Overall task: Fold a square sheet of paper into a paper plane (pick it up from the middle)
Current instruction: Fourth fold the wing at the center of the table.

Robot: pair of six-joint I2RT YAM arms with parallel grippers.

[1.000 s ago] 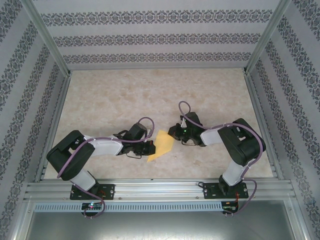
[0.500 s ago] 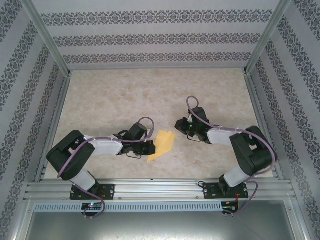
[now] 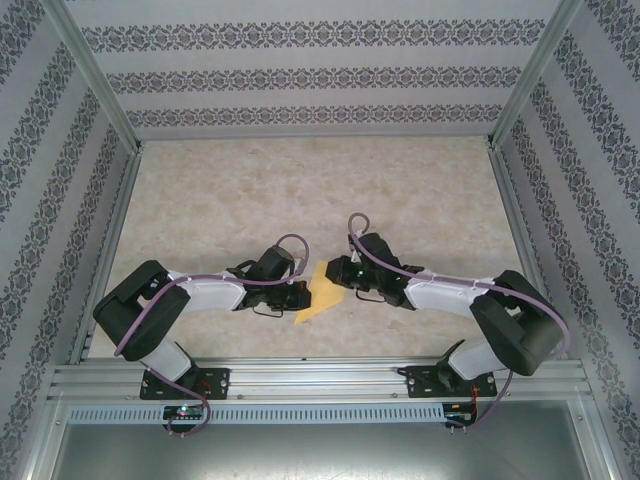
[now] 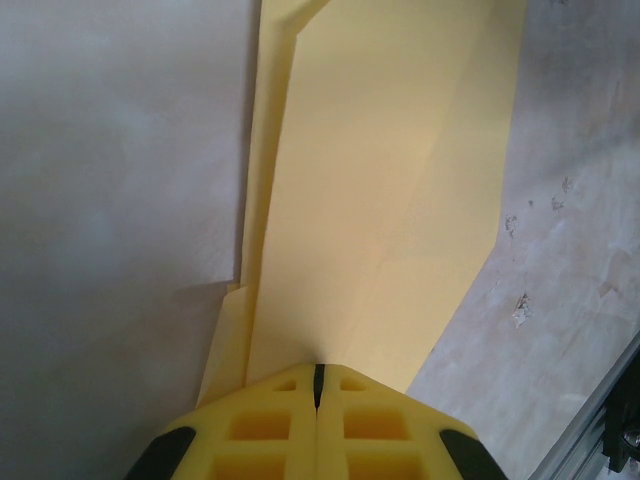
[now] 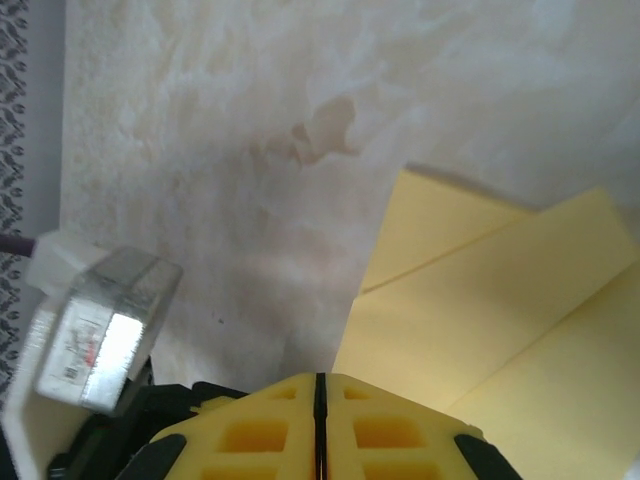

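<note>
The yellow sheet of paper (image 3: 316, 302) lies partly folded on the table between the two arms, with creases and overlapping flaps. In the left wrist view the sheet of paper (image 4: 380, 200) runs straight out of the closed jaws of my left gripper (image 4: 318, 372), which is shut on its near edge. In the top view the left gripper (image 3: 306, 296) sits at the sheet's left side. My right gripper (image 3: 340, 272) is shut, its tips at the sheet's upper right corner. In the right wrist view the paper (image 5: 500, 300) spreads to the right of the right gripper (image 5: 320, 378). Whether the tips touch it I cannot tell.
The marbled tabletop (image 3: 300, 190) is boxed in by patterned walls and an aluminium frame, with a rail (image 3: 320, 380) along the near edge. A metal part of the left arm (image 5: 95, 335) shows close to the right gripper.
The right gripper first pulled back to the right, then swung left and forward to the sheet's upper corner. The left gripper and the paper have stayed in place.
</note>
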